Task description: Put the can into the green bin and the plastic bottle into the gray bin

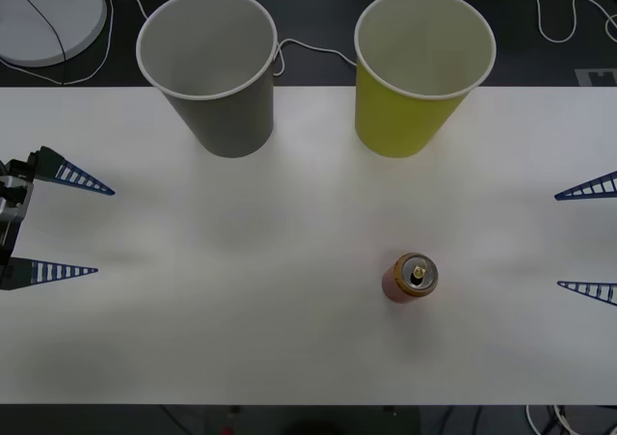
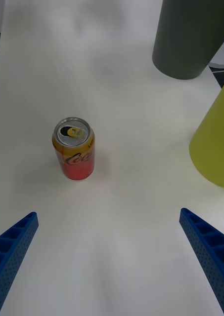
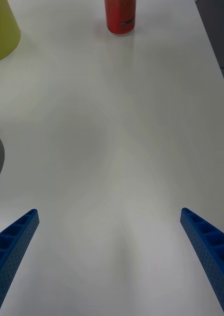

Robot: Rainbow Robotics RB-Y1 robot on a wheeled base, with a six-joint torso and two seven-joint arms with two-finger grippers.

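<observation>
Your can (image 1: 413, 278) stands upright on the smooth white tabletop (image 1: 241, 290), toward its near edge (gold top, red-orange body), with the tapered gray bin (image 1: 214, 68) and green bin (image 1: 419, 71) along the far edge. The left gripper (image 1: 82, 231) and right gripper (image 1: 585, 238) hover at opposite side edges, ribbed blue fingers spread.

Even, bright light; faint shadows; sharp focus.

lab-like test setup: bare white table (image 1: 193, 339), loose floor cables (image 1: 308, 51)
</observation>
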